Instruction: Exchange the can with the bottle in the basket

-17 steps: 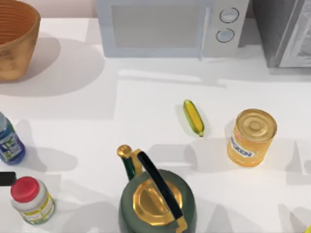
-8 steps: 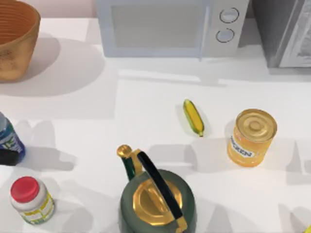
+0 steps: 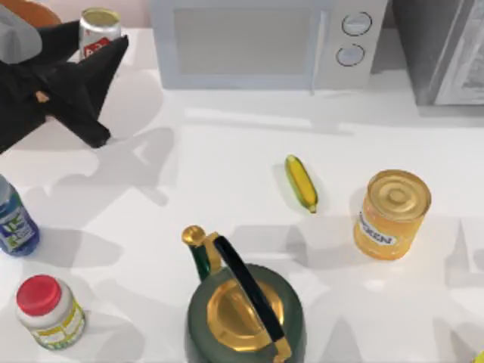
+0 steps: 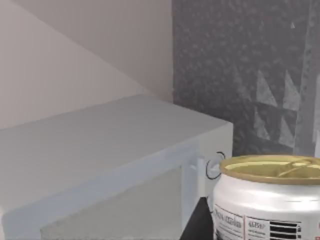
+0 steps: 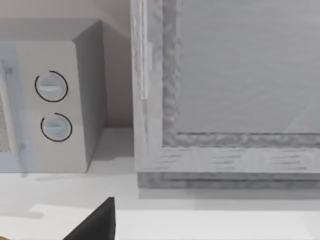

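My left gripper [image 3: 103, 50] is at the back left, raised over the basket [image 3: 32, 10], and is shut on the can [image 3: 99, 32], a small white can with a red label and a cream top. In the left wrist view the can [image 4: 270, 200] sits close up beside a dark finger [image 4: 199, 226]. The arm hides most of the orange-brown basket. The blue bottle [image 3: 13, 221] stands upright on the table at the left edge, well in front of the gripper. A black part of my right gripper [image 5: 95, 224] shows near the microwave.
A white microwave [image 3: 265, 41] and a grey cabinet [image 3: 446, 49] line the back. A small banana [image 3: 301, 182], a large orange-yellow can [image 3: 391, 215], a green kettle [image 3: 243, 306] and a red-capped white jar [image 3: 49, 311] stand on the table.
My left arm, earlier just a dark tip at the table's left edge near the bottle, now hangs over the basket with the can in its grip. The bottle stays put.
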Available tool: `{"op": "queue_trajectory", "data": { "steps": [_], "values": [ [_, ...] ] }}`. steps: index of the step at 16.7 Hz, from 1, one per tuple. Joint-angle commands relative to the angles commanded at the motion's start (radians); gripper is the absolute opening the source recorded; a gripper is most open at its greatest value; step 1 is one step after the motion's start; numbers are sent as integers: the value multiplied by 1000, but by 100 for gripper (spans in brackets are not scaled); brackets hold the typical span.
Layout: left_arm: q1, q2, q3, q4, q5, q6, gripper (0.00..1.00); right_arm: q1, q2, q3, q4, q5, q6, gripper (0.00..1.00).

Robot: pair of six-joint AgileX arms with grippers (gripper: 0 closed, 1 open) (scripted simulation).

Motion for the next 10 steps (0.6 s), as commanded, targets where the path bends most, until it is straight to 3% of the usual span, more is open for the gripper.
{"op": "queue_trajectory", "data": {
  "steps": [6,10],
  "values": [
    [-105,720,312,344,344,3,0,0,0,0,0,0,0,100],
    [-158,1109,485,532,523,5,0,0,0,0,0,0,0,100]
  ]
}}
